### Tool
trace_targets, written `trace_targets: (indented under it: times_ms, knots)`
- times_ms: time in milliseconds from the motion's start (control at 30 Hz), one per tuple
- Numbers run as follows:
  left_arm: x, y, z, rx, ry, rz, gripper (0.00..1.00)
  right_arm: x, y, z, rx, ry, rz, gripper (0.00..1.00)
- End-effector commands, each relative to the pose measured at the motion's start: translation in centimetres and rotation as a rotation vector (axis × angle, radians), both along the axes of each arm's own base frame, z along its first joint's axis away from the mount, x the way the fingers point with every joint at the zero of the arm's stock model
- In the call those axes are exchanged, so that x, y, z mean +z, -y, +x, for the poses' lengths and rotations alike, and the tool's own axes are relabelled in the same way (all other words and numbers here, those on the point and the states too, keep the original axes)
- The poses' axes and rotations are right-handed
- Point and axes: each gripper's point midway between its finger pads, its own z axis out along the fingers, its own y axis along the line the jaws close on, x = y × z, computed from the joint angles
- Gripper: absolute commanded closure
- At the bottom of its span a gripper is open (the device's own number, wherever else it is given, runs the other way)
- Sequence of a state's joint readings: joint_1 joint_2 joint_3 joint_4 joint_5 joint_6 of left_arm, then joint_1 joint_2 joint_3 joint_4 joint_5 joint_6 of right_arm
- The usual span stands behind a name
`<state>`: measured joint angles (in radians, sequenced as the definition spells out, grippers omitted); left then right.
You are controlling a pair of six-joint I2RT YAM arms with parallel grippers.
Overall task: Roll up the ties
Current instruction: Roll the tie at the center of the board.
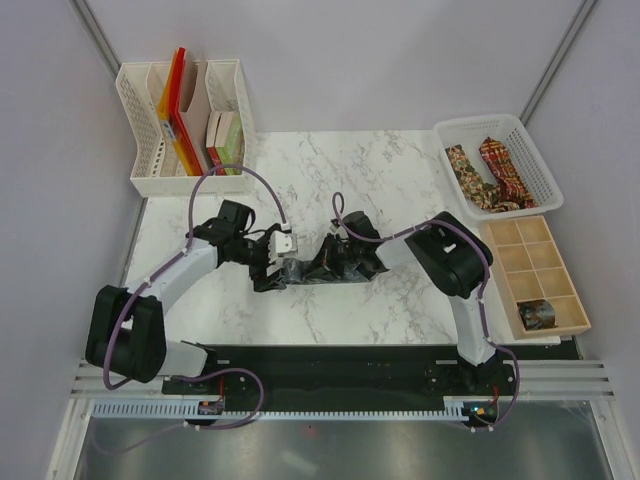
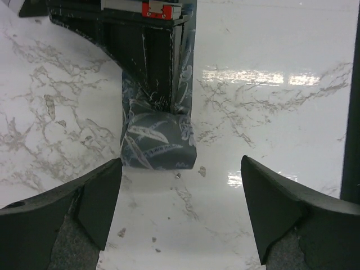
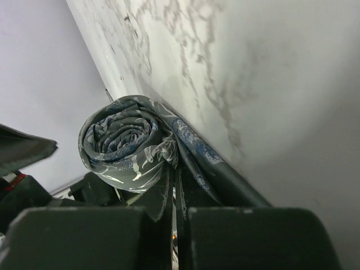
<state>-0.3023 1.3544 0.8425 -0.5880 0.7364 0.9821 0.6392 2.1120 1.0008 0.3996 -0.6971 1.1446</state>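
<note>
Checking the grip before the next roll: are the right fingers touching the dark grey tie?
Touching. The right wrist view shows the right gripper shut, the dark grey tie pinched between its fingers.

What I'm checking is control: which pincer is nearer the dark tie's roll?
Right. The right pincer grips the tie beside the roll; the left pincer hangs open, short of it.
</note>
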Motion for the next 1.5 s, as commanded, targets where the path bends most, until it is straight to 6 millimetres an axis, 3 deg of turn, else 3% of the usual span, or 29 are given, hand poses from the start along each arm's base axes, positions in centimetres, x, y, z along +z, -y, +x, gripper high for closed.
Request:
trace_targets:
  times_ms: [0, 333, 567, 700, 767, 967, 1100, 1300, 1467]
  knots:
    - [-0.4, 1.3, 1.9, -0.226, 0.220, -0.035, 0.09, -6.5, 1.7, -0.3, -0.137, -0.080, -0.223, 1.00]
    - [-3.9, 0.9, 3.0, -0.286, 0.219, 0.030, 0.18, -6.6, 1.9, -0.5, -0.146, -0.086, -0.214, 1.00]
    - [-2.9, 2.0, 2.3, -0.274, 0.203, 0.023, 0.48, -6.7, 1.4, -0.9, -0.145, -0.096, -0.206, 1.00]
    - [-3.2, 3.6, 2.0, -0.249, 0.154, 0.063, 0.56, -6.5, 0.9, -0.9, -0.138, -0.093, -0.190, 1.00]
    - [-4.2, 4.2, 2.0, -0.211, 0.099, 0.101, 0.57, -6.4, 0.8, -0.9, -0.134, -0.095, -0.187, 1.00]
    - [-6.3, 4.7, 3.4, -0.096, -0.006, 0.189, 0.55, -4.7, -0.1, -0.4, -0.119, -0.066, -0.134, 0.98]
    - [-8.1, 3.9, 2.6, -0.079, -0.080, 0.275, 0.56, -2.5, -0.6, -0.2, -0.091, -0.040, -0.081, 0.85]
    - [-9.8, 1.9, 1.0, -0.090, -0.167, 0.385, 0.62, 0.8, 0.5, 0.8, -0.057, 0.009, -0.032, 0.76]
    - [-10.0, 1.4, 1.0, -0.098, -0.167, 0.412, 0.66, 2.4, 2.2, 1.2, -0.034, 0.033, -0.033, 0.71]
